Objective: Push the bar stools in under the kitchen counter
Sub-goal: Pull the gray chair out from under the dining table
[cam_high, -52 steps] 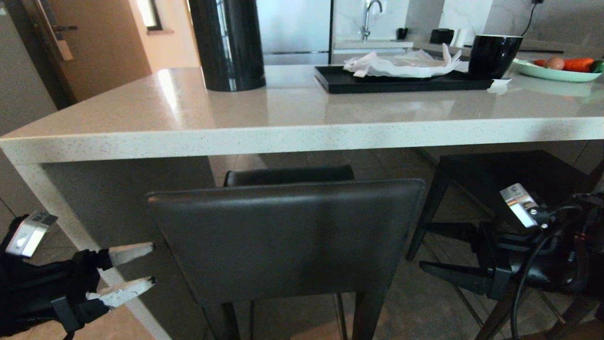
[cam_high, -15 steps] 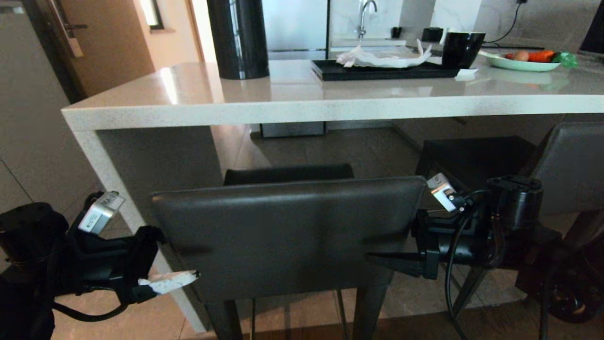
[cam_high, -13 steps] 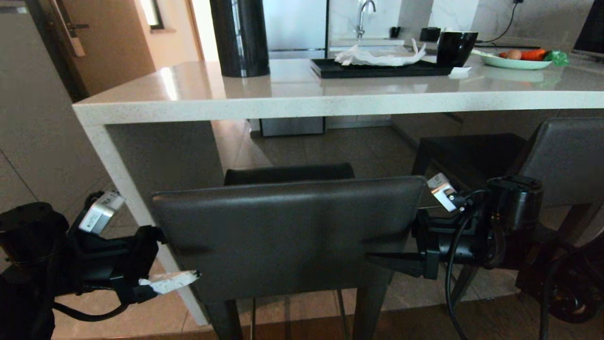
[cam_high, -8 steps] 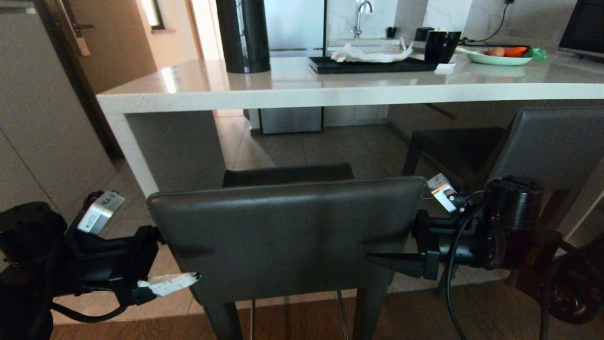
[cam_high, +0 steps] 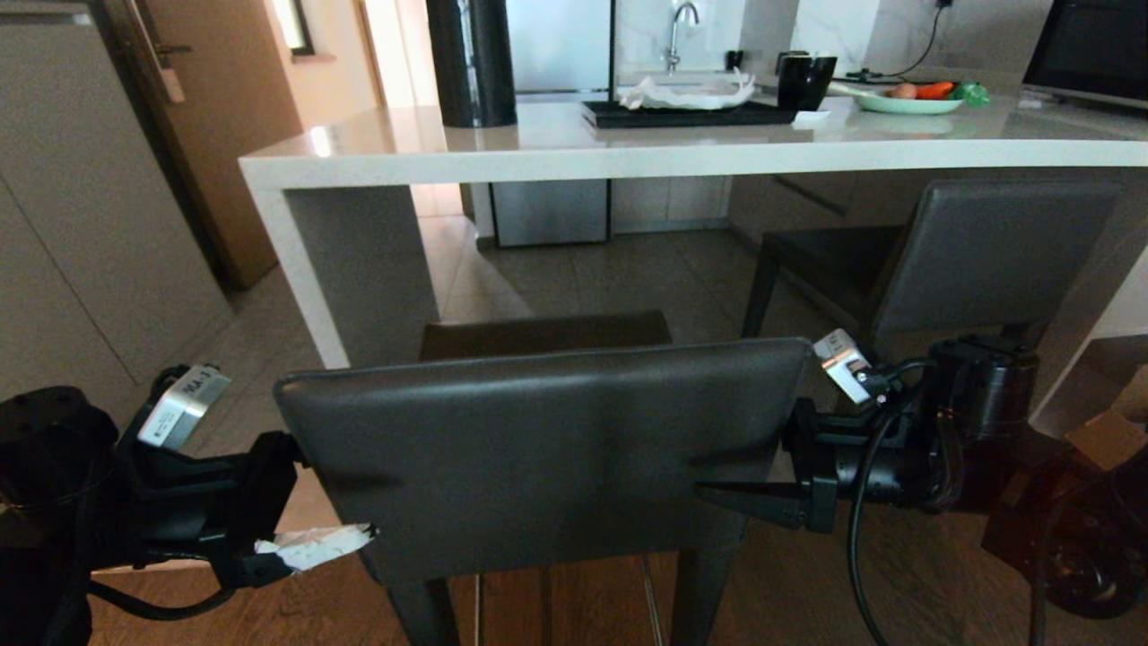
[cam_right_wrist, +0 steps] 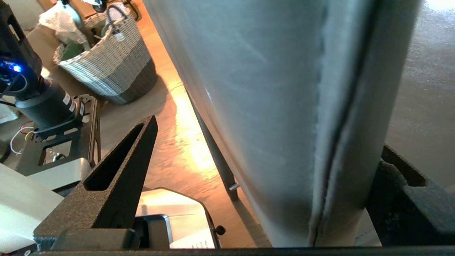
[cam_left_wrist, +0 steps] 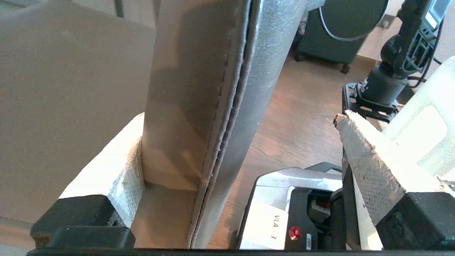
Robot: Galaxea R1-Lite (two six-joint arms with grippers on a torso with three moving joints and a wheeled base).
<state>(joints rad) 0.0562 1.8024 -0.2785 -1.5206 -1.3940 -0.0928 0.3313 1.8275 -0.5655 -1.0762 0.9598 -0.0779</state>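
Near bar stool, well short of the kitchen counter: open tiled floor lies between its seat and the counter's near edge. The backrest's long axis runs parallel to that edge; the seat points toward the counter. Left gripper and right gripper straddle the backrest's two side edges, jaws spread wide (one finger before the panel, one behind), not clamped. The second stool stands further right, seat partly under the slab.

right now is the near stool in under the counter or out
Out: the near stool stands well short of the counter, floor showing between them.
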